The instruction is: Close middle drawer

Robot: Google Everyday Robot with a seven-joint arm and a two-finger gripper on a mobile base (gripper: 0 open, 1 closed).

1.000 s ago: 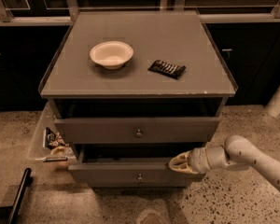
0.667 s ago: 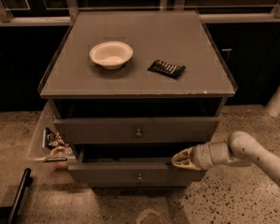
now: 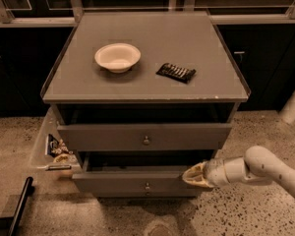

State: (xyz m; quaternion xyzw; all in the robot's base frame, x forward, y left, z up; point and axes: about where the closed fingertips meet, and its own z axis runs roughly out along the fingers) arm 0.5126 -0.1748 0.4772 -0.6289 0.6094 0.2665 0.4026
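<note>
Gripper (image 3: 194,175) sits against the right end of the middle drawer (image 3: 132,182), wide or narrow you cannot tell; that drawer stands pulled out beneath the top drawer (image 3: 113,136), also out; speckled floor (image 3: 246,215) lies open on your right; the worktop (image 3: 196,43) carries a bowl (image 3: 117,57) and a dark packet (image 3: 176,72).

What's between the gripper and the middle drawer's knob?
Camera view: only bare drawer front. The gripper is at the right end of the middle drawer, its knob mid-front.
</note>
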